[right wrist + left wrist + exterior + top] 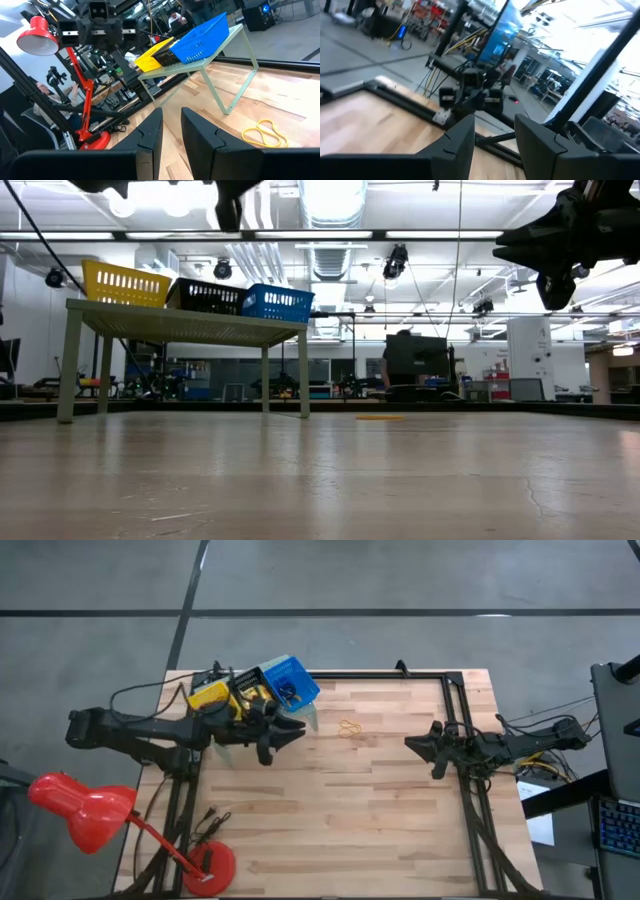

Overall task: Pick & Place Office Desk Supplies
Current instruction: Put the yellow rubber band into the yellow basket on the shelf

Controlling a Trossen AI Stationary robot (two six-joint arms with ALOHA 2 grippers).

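Thin tan-orange rubber bands (350,728) lie loose on the wooden table, right of the pale green riser (180,325); they also show in the right wrist view (265,132). My left gripper (298,730) hangs open in the air beside the riser's near right corner, pointing level toward the table's right, with nothing between its fingers (495,145). My right gripper (412,743) waits at mid-height over the table's right part, pointing level toward the left. Its fingers (170,135) stand a little apart and hold nothing.
On the riser stand a yellow bin (125,283), a black bin (205,297) and a blue bin (277,303). A red desk lamp (90,810) stands at the near left corner. A black frame (460,720) runs along the far and right edges.
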